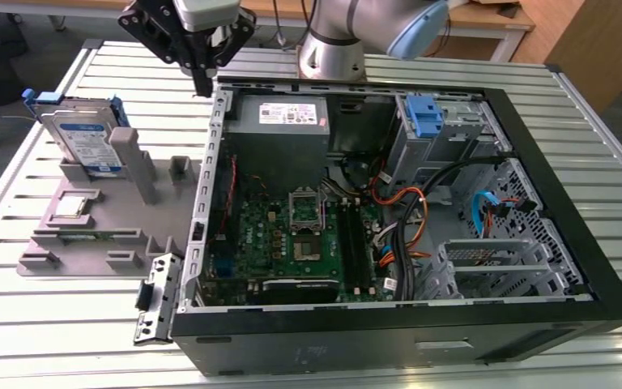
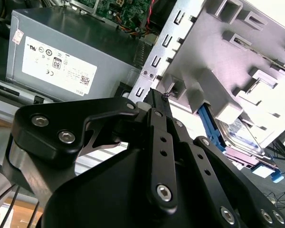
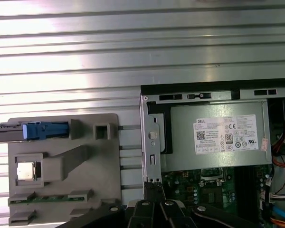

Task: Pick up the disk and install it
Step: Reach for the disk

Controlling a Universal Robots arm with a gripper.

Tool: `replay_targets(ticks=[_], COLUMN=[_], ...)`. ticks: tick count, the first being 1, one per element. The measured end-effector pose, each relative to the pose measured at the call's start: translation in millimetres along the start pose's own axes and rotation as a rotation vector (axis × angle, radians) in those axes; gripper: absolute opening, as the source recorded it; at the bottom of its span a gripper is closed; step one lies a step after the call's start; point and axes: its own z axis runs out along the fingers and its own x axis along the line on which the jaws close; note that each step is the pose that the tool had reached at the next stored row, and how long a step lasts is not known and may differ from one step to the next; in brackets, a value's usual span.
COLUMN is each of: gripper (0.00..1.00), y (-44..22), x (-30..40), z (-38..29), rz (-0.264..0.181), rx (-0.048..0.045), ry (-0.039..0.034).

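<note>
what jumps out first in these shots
The open computer case dominates the middle of the exterior view, its green motherboard exposed. At that view's left the disk stands on edge in a grey fixture, while the gripper hangs at the case's far corner, fingers shut and empty.

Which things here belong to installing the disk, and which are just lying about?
Job: disk, standing in the grey holder; claw; open computer case.
Lying about: small silver chip; slatted table.
</note>
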Motion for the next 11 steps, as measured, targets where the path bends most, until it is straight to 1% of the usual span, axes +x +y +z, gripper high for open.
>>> replay_targets(ticks=[11], gripper=[0.10], y=[-1.5], x=[19.9], z=[0.2], rz=[0.000], rx=[0.0000], ry=[0.0001])
